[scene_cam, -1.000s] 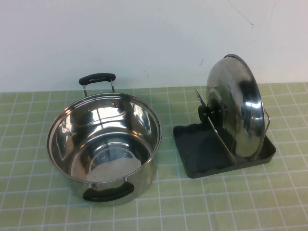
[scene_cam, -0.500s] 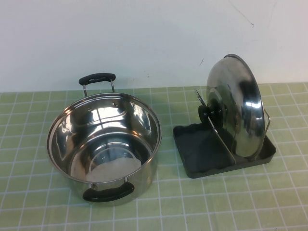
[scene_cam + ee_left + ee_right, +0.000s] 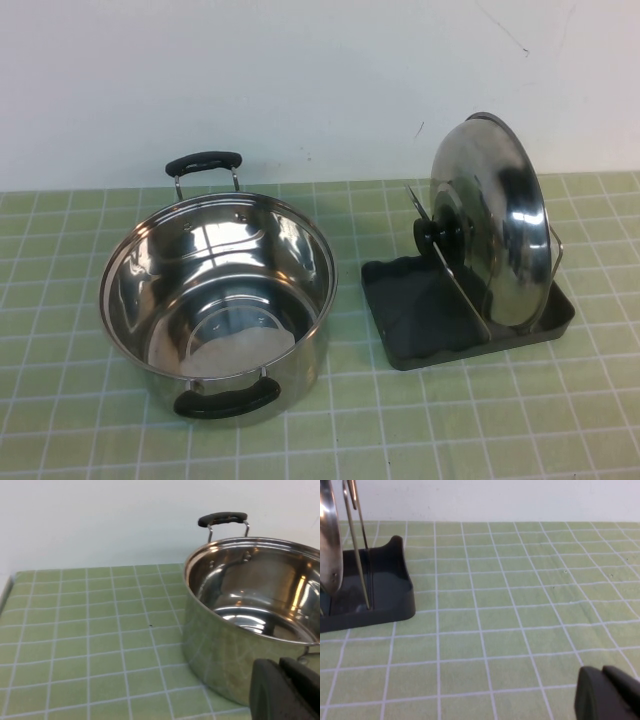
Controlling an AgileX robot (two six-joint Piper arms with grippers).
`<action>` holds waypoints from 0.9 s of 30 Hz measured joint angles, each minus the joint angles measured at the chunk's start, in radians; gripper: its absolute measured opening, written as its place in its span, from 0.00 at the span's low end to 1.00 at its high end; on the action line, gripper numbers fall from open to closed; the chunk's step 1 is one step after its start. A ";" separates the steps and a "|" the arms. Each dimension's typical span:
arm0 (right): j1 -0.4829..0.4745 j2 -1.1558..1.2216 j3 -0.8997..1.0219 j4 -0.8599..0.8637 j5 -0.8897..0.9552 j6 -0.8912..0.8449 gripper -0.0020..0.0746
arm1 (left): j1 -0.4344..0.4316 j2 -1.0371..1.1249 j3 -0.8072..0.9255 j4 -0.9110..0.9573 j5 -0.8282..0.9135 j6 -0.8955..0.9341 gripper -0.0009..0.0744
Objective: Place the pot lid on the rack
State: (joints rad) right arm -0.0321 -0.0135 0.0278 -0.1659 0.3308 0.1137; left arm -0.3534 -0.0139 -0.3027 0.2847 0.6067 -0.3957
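Observation:
The shiny steel pot lid (image 3: 495,225) stands on edge in the rack (image 3: 420,315), leaning against the wire loops, its black knob (image 3: 432,235) facing the pot. In the right wrist view the lid's rim (image 3: 327,545) and the rack's dark tray (image 3: 380,597) show at one side. My left gripper (image 3: 281,669) is shut and empty, well above the table, short of the pot. My right gripper (image 3: 605,675) is shut and empty, low over the tiled cloth, apart from the rack. Neither gripper shows in the high view.
A deep steel pot (image 3: 215,295) with two black handles stands left of the rack; it also shows in the left wrist view (image 3: 250,610). A green tiled cloth (image 3: 400,430) covers the table. A white wall stands behind.

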 joint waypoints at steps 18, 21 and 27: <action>0.000 0.000 0.000 -0.007 0.000 -0.004 0.02 | 0.516 0.000 0.324 -0.319 -0.361 0.255 0.01; 0.000 0.000 0.000 -0.007 0.000 -0.004 0.02 | 0.509 0.000 0.324 -0.320 -0.379 0.257 0.01; 0.000 0.000 0.000 -0.008 0.000 -0.004 0.02 | 0.424 0.000 0.324 -0.331 -0.331 0.356 0.01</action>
State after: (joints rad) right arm -0.0321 -0.0135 0.0278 -0.1740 0.3308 0.1099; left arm 0.0709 -0.0139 0.0214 -0.0460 0.2759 -0.0400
